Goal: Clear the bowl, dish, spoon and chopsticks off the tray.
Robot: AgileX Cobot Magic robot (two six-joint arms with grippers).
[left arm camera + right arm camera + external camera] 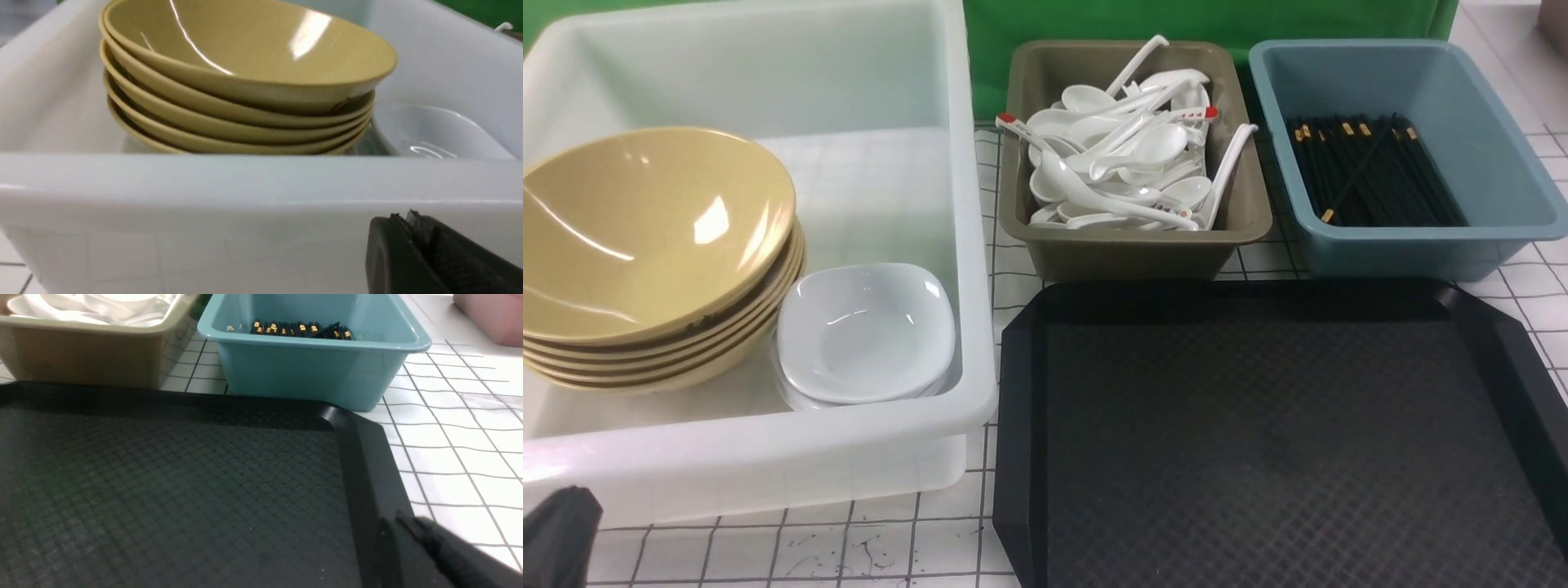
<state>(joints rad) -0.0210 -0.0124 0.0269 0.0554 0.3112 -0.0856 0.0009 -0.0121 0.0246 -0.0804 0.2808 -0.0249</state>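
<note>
Black tray (1282, 441) lies bare in front; top bowl (645, 229), glossy, rigid, likely slippery, sits stacked in tub (968, 245); best taken by its rim. Left gripper (412, 228) and right gripper (408, 526) clenched, holding nothing.

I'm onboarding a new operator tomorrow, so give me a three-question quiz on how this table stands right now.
1. True or false: a tan bowl stands on the black tray.
2. Which container holds the chopsticks? A) the white tub B) the olive bin C) the blue bin
3. Fill in: inside the white tub, the white dishes sit right beside the stack of ____.

Key:
1. False: nothing lies on the tray in any view.
2. C, the blue bin; the olive bin holds white spoons.
3. Tan bowls.
</note>
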